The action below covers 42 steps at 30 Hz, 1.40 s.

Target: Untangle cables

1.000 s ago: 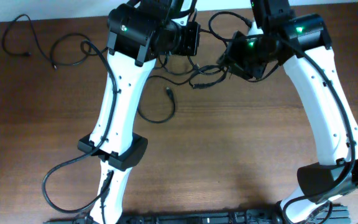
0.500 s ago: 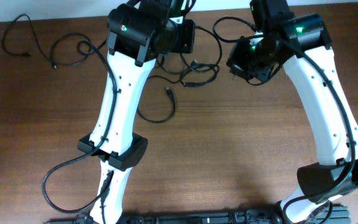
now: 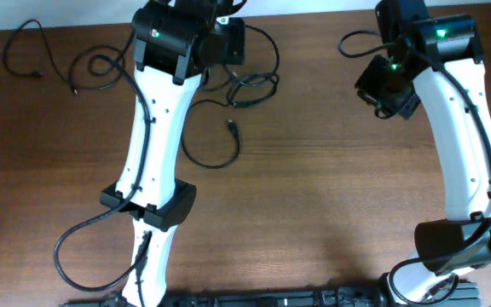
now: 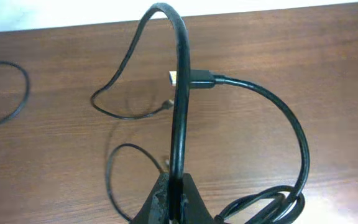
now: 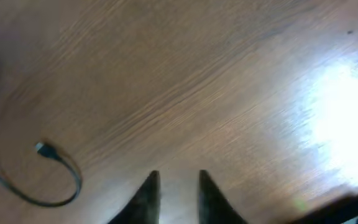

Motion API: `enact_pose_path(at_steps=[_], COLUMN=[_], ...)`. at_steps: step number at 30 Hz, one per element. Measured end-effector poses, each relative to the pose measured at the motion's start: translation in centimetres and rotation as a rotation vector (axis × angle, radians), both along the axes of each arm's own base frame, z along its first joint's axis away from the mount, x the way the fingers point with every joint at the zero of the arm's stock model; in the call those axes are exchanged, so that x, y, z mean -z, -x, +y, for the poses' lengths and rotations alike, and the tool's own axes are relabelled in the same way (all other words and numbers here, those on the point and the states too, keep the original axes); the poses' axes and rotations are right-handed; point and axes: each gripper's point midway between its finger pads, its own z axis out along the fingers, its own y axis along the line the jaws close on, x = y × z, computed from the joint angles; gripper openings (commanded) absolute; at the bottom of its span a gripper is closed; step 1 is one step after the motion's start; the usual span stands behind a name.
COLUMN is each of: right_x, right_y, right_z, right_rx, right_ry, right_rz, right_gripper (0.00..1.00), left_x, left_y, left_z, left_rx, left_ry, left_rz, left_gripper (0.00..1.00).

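One cable [image 4: 179,124] pinched tight in left end effector [image 4: 175,190], loop up off surface [image 4: 328,74]. Right end effector [image 5: 176,186] apart, empty. Tangle [image 3: 252,87] lies at far middle. Hard pull could tighten tangle, or cable slips out.

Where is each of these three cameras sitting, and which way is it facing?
Overhead: fixed above, looking straight down on the table, the cables and both arms.
Left wrist: mounted behind the left gripper, which is shut on one arching cable.
Right wrist: mounted behind the open right gripper, angled down at bare wood.
Shared: overhead and left wrist both show the cables.
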Motion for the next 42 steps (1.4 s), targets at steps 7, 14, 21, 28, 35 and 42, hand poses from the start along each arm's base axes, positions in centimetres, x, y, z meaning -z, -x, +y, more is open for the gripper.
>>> enact_pose_path(at_steps=[7,14,21,28,35,42], right_x=[-0.1,-0.2,0.5,-0.1,-1.2,-1.2], right_y=[0.0,0.7,1.3,-0.4,-2.4,-2.4], right_z=[3.0,7.2,8.4,13.4,14.5,14.6], right_rx=[-0.181,-0.367,-0.467,-0.622,-0.52,-0.243], right_ry=[-0.084,-0.107,-0.092,-0.287,-0.354,-0.438], right_rz=[-0.008,-0.016,0.002,-0.124,-0.199,-0.141], right_gripper=[0.7,0.89,0.89,0.98,0.98,0.99], left_x=[0.1,1.3,1.3,1.3,1.3,1.3], left_y=[0.4,0.4,0.5,0.5,0.5,0.6], left_z=[-1.1,-1.1,-1.3,-1.3,-1.3,-1.6], left_rx=[0.043,0.044,0.048,0.048,0.048,0.021], left_ry=[0.045,0.03,0.036,0.036,0.036,0.082], left_rz=[0.024,0.061,0.065,0.065,0.065,0.081], left_gripper=[0.0,0.0,0.0,0.0,0.0,0.0])
